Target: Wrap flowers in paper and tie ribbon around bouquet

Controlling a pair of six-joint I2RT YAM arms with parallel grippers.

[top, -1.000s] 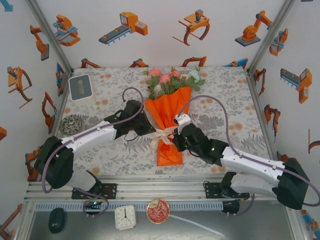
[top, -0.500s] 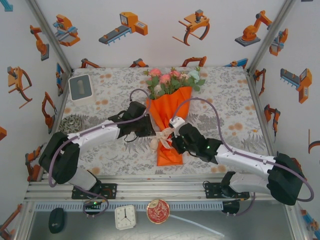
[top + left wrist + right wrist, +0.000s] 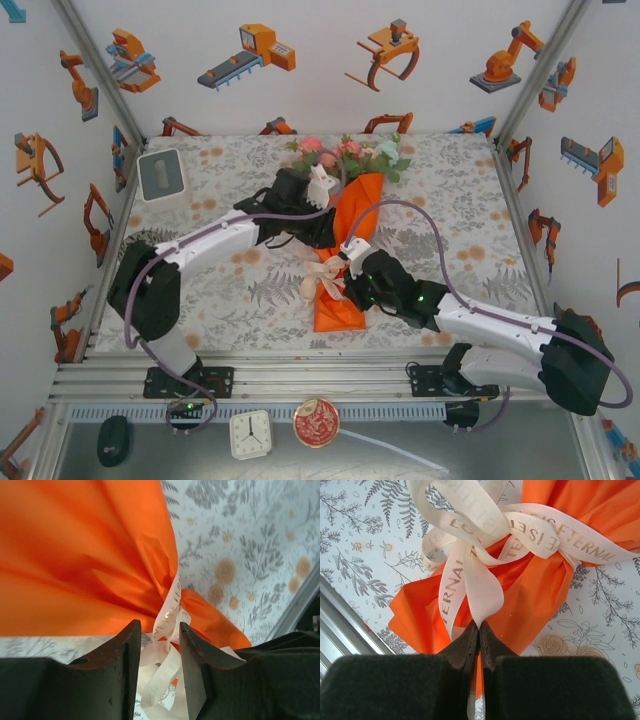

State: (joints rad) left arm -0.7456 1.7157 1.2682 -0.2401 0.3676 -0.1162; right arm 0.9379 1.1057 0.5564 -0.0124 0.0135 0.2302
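A: Where's the bouquet (image 3: 358, 210) sitting?
B: I see it lying mid-surface (image 3: 220, 290), with the flowers (image 3: 350, 152) toward the far edge and the narrow end of the orange paper (image 3: 75, 555) toward the arm bases.
A: And the ribbon (image 3: 470, 525)?
B: It's tied in a bow round the paper's narrow neck — loops up, one tail held.
A: Your hands?
B: My right hand (image 3: 479, 628) is pinched tight on one ribbon tail. My left hand (image 3: 158, 630) stands partly parted — ribbon strands lie beyond its fingers, and it isn't clamped on them.
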